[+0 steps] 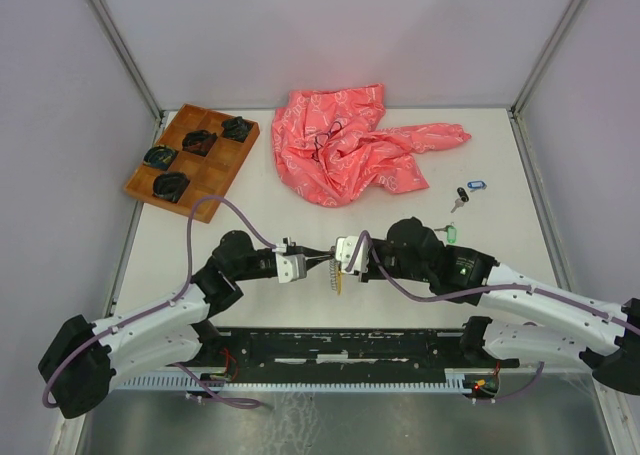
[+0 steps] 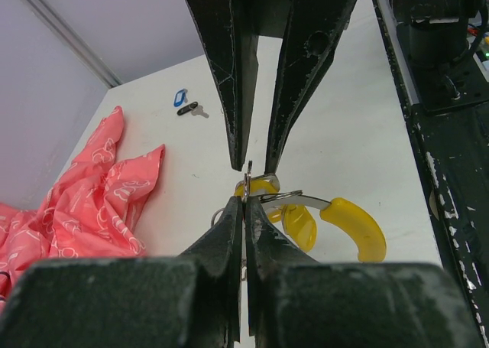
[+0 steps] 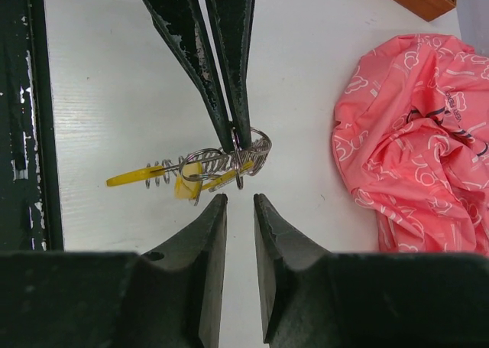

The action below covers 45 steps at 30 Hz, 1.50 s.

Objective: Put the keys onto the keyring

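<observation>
left gripper (image 3: pixel 237 138) pinched shut on keyring (image 3: pixel 263 143), at 6 o'clock of pink cloth (image 1: pixel 345 145) | right gripper (image 3: pixel 241 203) slightly spread, empty, just beside ring | yellow keys (image 3: pixel 134 178) dangle | risk: thin edge pinch slips, ring twists, keys drop

A wooden tray (image 1: pixel 218 167) divided into square compartments is set at the far left of the white table (image 1: pixel 490 150), turned at an angle to the table's edges. Four dark, bundled items (image 1: pixel 171 186) are held in four of its compartments, one in each; what they are cannot be told. A crumpled pink sheet (image 1: pixel 350 155) printed with white marks is spread at the far middle of the table, just beside the tray. A thin dark cord loop (image 1: pixel 327 138) is laid on top of it. The table is enclosed by pale walls (image 1: pixel 330 35).
</observation>
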{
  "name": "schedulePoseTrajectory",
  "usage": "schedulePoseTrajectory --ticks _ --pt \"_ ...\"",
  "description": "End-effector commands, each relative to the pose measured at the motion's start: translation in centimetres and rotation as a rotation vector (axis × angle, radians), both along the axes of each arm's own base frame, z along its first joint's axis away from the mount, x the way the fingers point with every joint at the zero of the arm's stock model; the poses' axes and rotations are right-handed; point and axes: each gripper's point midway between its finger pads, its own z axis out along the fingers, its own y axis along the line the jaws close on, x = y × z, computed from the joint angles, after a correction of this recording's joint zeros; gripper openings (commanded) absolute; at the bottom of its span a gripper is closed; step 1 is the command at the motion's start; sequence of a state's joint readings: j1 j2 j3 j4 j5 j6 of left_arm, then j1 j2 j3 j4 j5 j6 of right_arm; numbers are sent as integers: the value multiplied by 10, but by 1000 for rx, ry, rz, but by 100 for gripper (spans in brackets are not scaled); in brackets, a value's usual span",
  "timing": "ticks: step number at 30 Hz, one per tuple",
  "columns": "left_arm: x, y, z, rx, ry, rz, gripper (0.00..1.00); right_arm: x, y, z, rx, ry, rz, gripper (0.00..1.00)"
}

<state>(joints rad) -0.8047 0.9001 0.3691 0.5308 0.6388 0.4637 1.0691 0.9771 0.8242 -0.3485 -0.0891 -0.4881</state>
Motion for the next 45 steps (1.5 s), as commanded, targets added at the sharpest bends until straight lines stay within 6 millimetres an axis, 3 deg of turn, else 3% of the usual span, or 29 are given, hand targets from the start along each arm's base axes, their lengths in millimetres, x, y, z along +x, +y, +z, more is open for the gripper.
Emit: schedulePoseTrajectory --ticks 1,13,25,45 --pt "-7 -1 23 -74 -35 -31 3 3 9 19 91 -13 -3 28" --pt "-6 -3 21 -66 -29 -36 3 1 13 23 113 -7 19 21" --pt "-5 -5 17 -48 -11 -40 3 -2 19 30 120 7 45 1" --pt "4 -7 6 36 67 -4 3 0 23 41 103 -18 68 1"
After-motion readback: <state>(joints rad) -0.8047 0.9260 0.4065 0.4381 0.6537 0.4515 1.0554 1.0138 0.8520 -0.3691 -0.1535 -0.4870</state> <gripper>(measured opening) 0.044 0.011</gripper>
